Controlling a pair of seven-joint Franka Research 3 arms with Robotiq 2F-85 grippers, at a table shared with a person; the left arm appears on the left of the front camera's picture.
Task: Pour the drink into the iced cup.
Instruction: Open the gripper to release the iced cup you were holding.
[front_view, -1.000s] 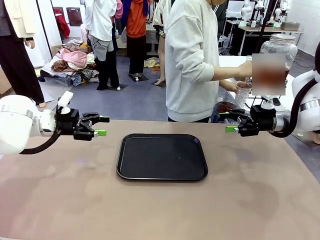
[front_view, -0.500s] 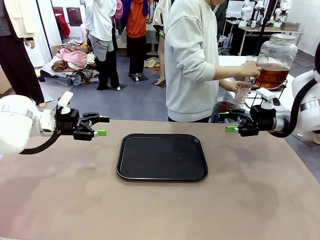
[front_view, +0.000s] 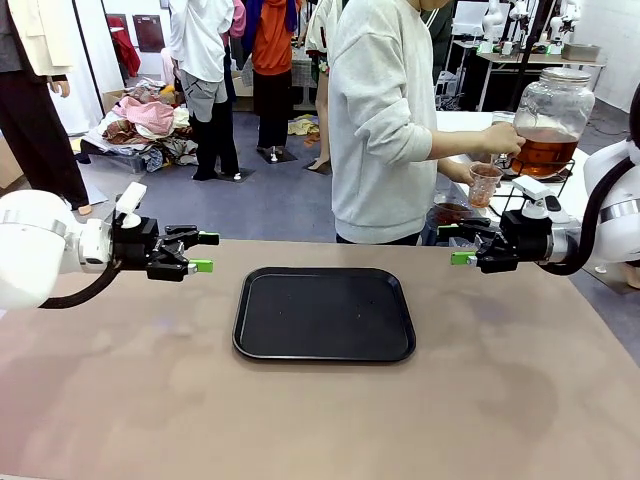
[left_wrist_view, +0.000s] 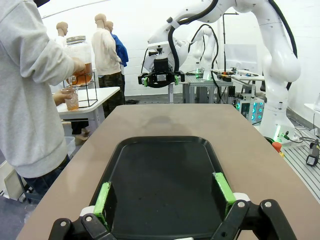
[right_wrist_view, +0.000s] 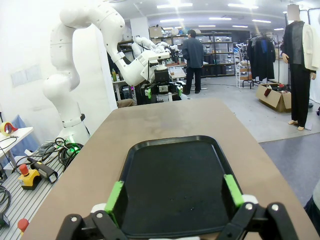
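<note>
Left tool (front_view: 203, 252) open, jaws spread wide, nothing between the green pads. It hovers above the worktop (front_view: 320, 420) at the left, arm level, fingers pointing right toward the tray (front_view: 324, 313). In the left wrist view its fingers (left_wrist_view: 102, 200) frame the tray's near end.

Right tool (front_view: 455, 244) open too, empty, mirrored at the right: arm level, fingers pointing left at the tray, clear of the worktop. In the right wrist view its pads (right_wrist_view: 114, 196) straddle the tray's near rim from above.

Tray: black, rectangular, flat at mid worktop between the two tools, long axis left-right, bare.

Drink (front_view: 545, 150): amber liquid in the lower part of a big glass jar (front_view: 556, 100) with a lid, upright on a wire stand on a white side table far right, behind the right arm.

Person stands at the far edge, turned toward the jar. One hand (front_view: 505, 137) is at the jar's base; the other holds a clear cup (front_view: 485, 184) upright just below it, mouth up. Cup contents are amber liquid. Left wrist view shows the same setup at far left, cup (left_wrist_view: 71, 98) under the jar.
</note>
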